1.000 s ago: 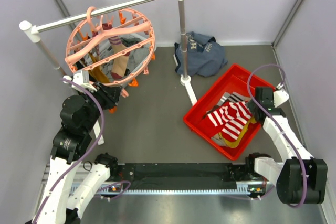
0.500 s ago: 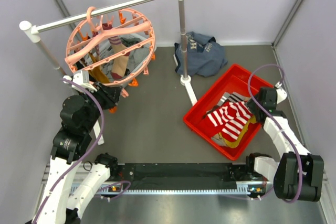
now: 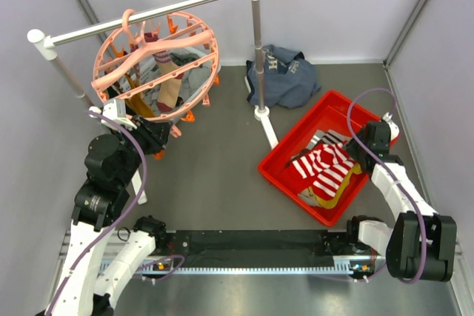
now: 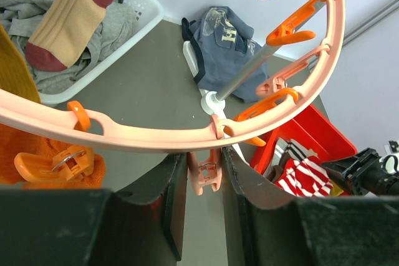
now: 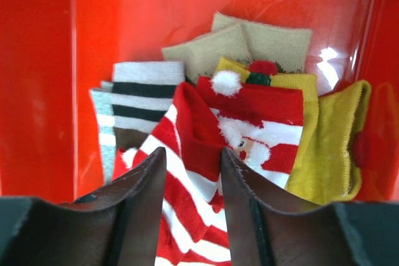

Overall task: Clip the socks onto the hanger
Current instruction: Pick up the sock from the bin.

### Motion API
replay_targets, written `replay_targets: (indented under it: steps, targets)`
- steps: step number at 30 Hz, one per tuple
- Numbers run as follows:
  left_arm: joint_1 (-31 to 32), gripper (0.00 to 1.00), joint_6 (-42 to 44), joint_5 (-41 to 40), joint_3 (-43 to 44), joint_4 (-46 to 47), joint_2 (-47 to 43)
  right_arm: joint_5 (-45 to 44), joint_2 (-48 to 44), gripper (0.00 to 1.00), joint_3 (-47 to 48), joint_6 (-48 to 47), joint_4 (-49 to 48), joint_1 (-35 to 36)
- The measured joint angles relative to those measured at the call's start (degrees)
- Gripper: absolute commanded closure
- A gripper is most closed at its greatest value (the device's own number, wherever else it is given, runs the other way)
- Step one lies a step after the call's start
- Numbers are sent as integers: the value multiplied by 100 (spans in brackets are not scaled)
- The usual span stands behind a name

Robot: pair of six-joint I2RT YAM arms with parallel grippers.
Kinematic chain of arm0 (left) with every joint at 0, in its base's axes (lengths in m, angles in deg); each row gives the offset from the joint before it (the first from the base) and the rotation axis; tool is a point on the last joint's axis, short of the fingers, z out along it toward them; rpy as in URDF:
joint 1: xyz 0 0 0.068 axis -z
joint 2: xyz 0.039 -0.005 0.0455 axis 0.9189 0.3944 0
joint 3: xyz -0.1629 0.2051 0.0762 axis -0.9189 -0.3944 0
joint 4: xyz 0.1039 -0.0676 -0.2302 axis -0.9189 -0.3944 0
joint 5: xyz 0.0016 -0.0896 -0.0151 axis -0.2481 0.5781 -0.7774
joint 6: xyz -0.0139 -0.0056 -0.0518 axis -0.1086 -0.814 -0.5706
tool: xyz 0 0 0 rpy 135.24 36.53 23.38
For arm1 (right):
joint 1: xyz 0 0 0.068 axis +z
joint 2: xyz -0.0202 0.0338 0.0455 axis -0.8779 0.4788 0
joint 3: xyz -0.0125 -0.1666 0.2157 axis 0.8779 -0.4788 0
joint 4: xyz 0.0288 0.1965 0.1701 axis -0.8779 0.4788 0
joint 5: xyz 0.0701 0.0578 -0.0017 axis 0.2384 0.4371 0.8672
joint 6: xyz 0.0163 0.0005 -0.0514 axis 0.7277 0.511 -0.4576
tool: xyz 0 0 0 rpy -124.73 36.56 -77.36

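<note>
**Operator:** What does the hanger look like, and where is it?

**Describer:** The hanger [image 4: 156, 134] is a large salmon-pink plastic ring with crossbars. It is hooked on the white rail [image 3: 207, 0] at the far left of your table [image 3: 215, 175]. Small orange and pink pegs dangle from its rim. A tan sock [image 4: 72, 14] with dark red toe and heel hangs inside the ring. An orange sock [image 4: 37, 154] hangs low at the left, with an orange peg against it.

**Operator:** And the fingers?

**Describer:** Your left fingers [image 4: 203, 157] are up at the ring's lower rim, narrowly parted, with one pink peg [image 4: 204, 175] between them. They press it. Your right fingers [image 5: 193, 152] are down in the red bin [image 3: 296, 129], roughly a third open. They straddle a raised fold of the striped sock [image 5: 181, 204] and are not clamped on it.

**Operator:** What is in the containers?

**Describer:** The red bin sits at the right of your table and holds loose socks.
- The red-and-white striped sock lies on top.
- A Santa sock [image 5: 255, 135] is just beside it.
- A yellow sock [image 5: 336, 147] lies at the right.
- Folded beige socks [image 5: 249, 45] lie at the front.
- A black, white and grey sock [image 5: 137, 101] is at the back.

A white basket [image 4: 146, 7] beyond the hanger holds grey clothes [image 4: 81, 60]. A navy garment [image 3: 285, 72] lies on the table by the rail's right post.
</note>
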Motion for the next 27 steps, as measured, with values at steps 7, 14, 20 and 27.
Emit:
replay_targets:
  steps: [7, 14, 20, 27]
  targets:
    - [0, 100, 2, 0, 0, 0, 0, -98, 376, 71, -4, -33, -7, 0]
    - [0, 100, 2, 0, 0, 0, 0, -90, 278, 96, -2, -286, 46, 0]
    - [0, 100, 4, 0, 0, -2, 2, 4, -420, 100, 315, -737, 275, 199]
    - [2, 100, 7, 0, 4, -2, 4, -175, -1145, 100, 914, -1685, 212, 1823]
